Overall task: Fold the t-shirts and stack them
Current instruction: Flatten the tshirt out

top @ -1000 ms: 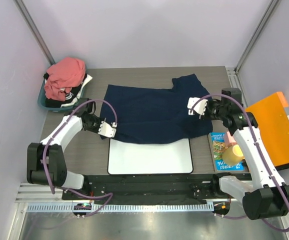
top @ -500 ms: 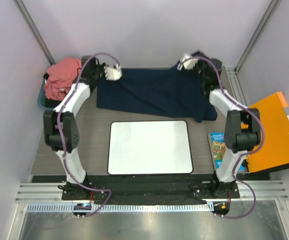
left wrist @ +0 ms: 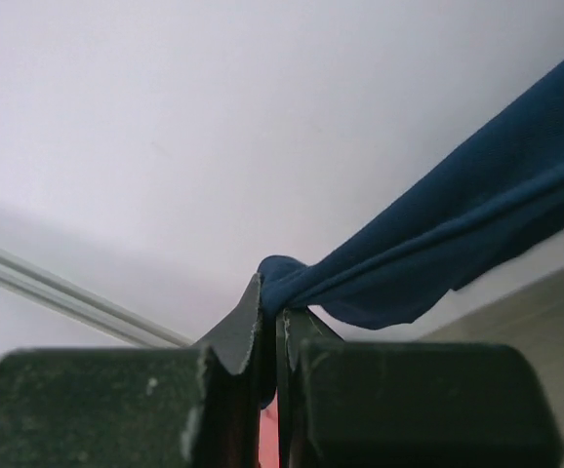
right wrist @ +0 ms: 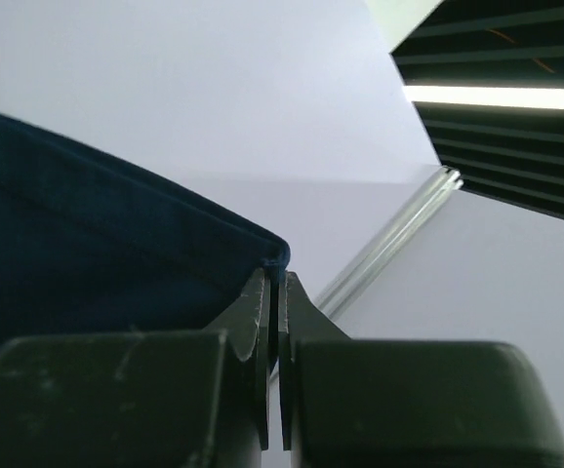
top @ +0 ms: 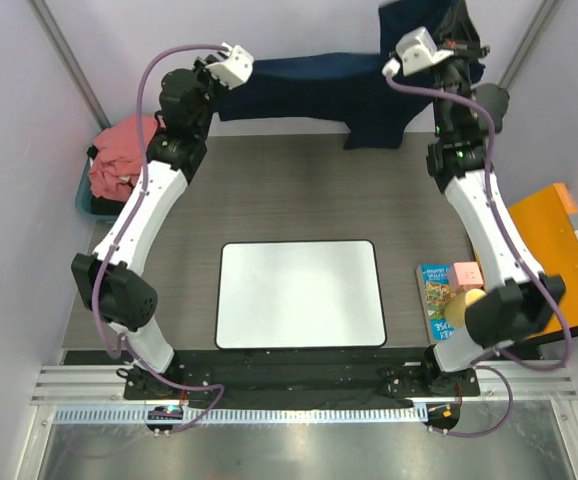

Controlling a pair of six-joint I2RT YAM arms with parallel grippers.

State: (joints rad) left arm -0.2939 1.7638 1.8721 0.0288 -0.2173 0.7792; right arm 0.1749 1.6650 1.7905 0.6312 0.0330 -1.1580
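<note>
So that it can likely drop flat for folding, the navy t-shirt [top: 299, 88] hangs stretched midair past the table [top: 299, 195] far edge, left gripper [left wrist: 268, 304] and right gripper [right wrist: 273, 281] each clamped shut on an edge; pink t-shirt [top: 121, 158] bundled far left.

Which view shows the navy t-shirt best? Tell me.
Top external: the navy t-shirt hangs stretched between the left gripper and right gripper, most of it visible. Left wrist shows only a pinched corner; right wrist only a clamped edge.
</note>
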